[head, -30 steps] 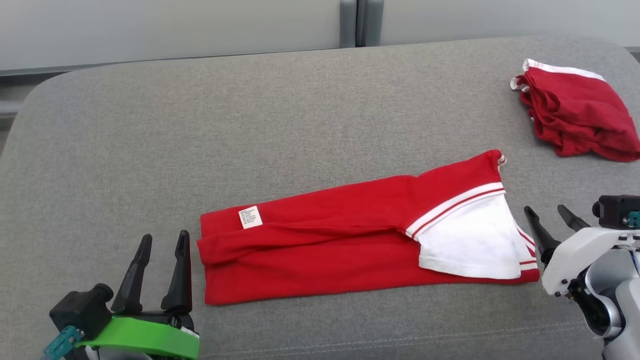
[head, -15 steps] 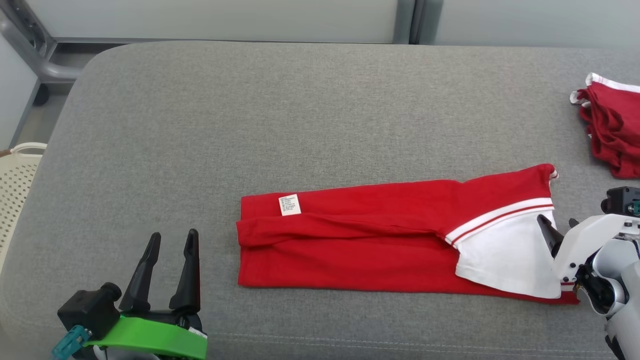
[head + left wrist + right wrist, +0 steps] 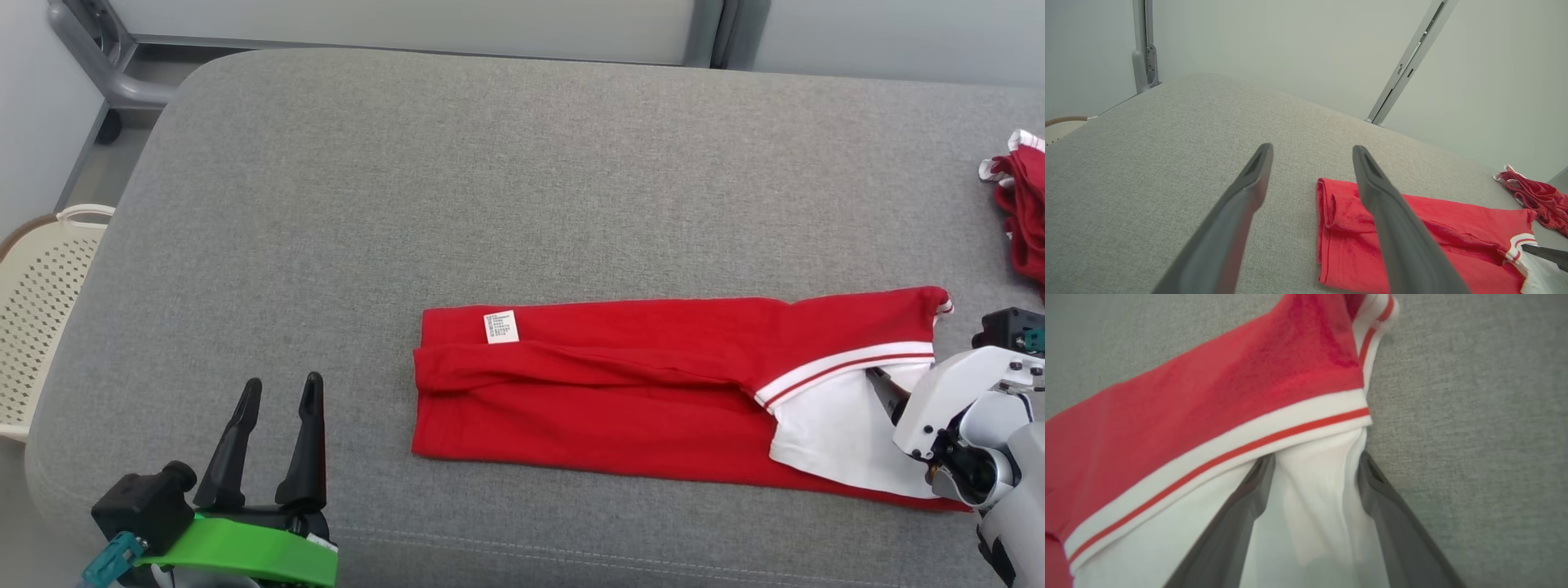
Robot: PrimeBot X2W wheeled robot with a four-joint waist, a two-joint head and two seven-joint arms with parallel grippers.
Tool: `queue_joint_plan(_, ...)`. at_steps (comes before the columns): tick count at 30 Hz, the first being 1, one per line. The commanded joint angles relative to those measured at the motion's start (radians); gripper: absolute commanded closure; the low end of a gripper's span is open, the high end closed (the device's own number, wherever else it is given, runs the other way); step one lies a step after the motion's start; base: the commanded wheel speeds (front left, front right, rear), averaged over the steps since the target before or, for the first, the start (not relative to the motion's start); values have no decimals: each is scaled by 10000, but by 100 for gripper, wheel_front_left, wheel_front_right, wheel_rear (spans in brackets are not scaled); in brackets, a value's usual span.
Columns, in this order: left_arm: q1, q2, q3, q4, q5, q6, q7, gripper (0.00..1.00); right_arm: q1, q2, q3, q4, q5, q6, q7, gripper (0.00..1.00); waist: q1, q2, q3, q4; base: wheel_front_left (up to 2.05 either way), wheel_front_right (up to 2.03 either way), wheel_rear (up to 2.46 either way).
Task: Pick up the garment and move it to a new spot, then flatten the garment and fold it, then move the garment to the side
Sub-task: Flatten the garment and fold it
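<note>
A red garment [image 3: 620, 392] with a white, red-striped end lies folded into a long strip on the grey cushion [image 3: 408, 180]. A small white label sits near its left end. My right gripper [image 3: 890, 388] is at the garment's right end, open, its fingers straddling a fold of the white fabric [image 3: 1314, 506] just below the striped band [image 3: 1216, 453]. My left gripper [image 3: 282, 381] hovers open and empty at the lower left, a short way left of the garment's [image 3: 1412, 228] red end.
A second, crumpled red garment [image 3: 1024, 204] lies at the cushion's far right edge. A cream perforated basket [image 3: 41, 302] stands off the cushion's left side. A grey metal frame [image 3: 90, 49] runs behind the far left corner.
The head camera has turned, shifting the whole picture rightward. My right gripper has moved from beside the garment onto its white end. The left gripper has moved a little left, away from the garment.
</note>
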Motion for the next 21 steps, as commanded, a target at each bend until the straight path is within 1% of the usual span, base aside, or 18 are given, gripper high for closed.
queue_joint_plan(1, 7, 51, 30, -29, -64, -11, -54, 0, 84, 149, 255, 72, 122, 5, 145, 0, 0, 0, -7, 11, 0, 0, 0)
queue_joint_plan(4, 27, 90, 36, -29, -73, -8, -56, 0, 143, 81, 756, 66, 115, 5, 215, 0, 0, 0, -18, 23, 0, 0, 0)
queue_joint_plan(5, 26, 102, 34, -26, -72, -13, -56, 0, 141, 29, 945, 99, 3, 5, 138, 18, 0, 0, -19, 26, 0, 0, 0)
queue_joint_plan(6, 23, 113, 35, -21, -75, -16, -54, 0, 136, -27, 1136, 144, -133, 5, 47, 58, 0, 0, -22, 28, 0, 0, 0)
queue_joint_plan(7, 24, 123, 34, -16, -75, -13, -55, 0, 133, -68, 1303, 206, -265, 5, -41, 70, 0, 0, -27, 26, 0, 0, 0)
queue_joint_plan(9, 31, 147, 38, -8, -87, -5, -47, 0, 93, -59, 1519, 379, -375, 4, -182, 100, 0, 0, -37, 15, 0, 0, 0)
queue_joint_plan(11, 51, 176, 47, 7, -89, 10, -36, 0, 20, -22, 1616, 531, -280, -9, -306, 100, 0, 0, -57, -5, 0, 0, 0)
queue_joint_plan(15, 141, 219, 68, 19, -112, 36, -42, 0, -335, -62, 1581, 668, -104, -10, -895, 100, 0, 0, -112, -113, 0, 0, 0)
queue_joint_plan(21, 212, 244, 34, 57, -141, 31, -11, 0, -711, -256, 1535, 528, 225, -7, -1488, 100, 0, 0, -247, -365, 0, 0, 0)
